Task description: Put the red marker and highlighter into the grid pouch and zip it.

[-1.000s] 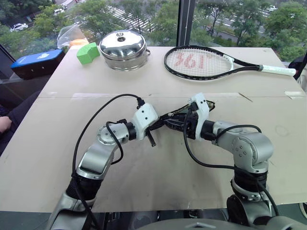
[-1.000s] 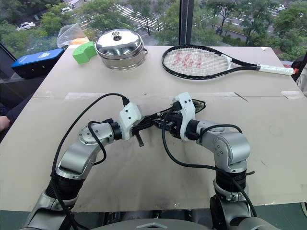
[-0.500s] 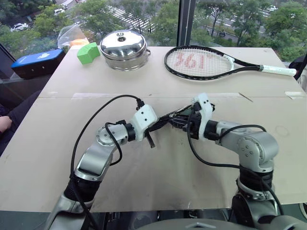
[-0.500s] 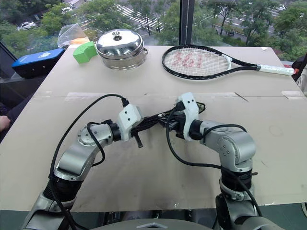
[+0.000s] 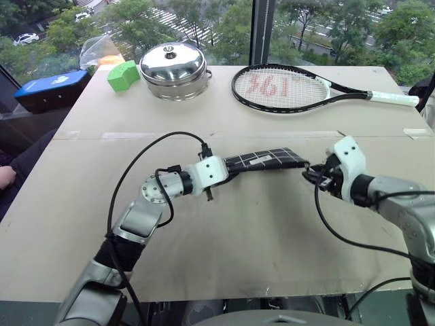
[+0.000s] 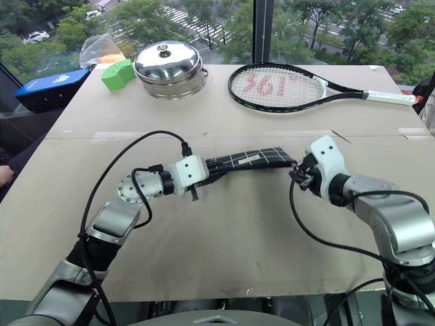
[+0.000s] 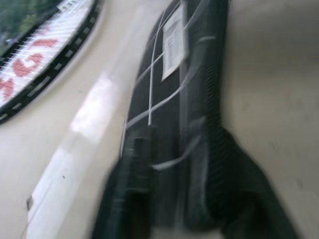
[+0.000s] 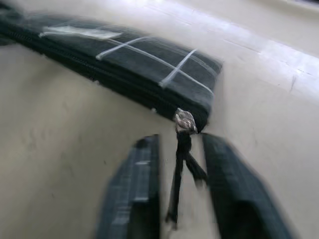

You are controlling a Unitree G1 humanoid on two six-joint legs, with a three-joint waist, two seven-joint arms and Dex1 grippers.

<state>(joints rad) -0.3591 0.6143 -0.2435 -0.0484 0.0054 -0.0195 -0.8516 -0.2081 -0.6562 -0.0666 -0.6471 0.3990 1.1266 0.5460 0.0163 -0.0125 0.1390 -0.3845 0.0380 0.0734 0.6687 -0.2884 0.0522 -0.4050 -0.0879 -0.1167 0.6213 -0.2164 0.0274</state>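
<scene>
Left eye view: grid pouch (image 5: 266, 161) lies mid-table between left gripper (image 5: 219, 182), at its near end, and right gripper (image 5: 314, 176).

Left wrist view: grip cannot be told.

Right wrist view: fingers (image 8: 133, 189) spread, zipper pull (image 8: 180, 167) hanging between them.

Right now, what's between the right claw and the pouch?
Just the zipper pull, hanging from the pouch between the open right claw fingers, in the right wrist view.
</scene>
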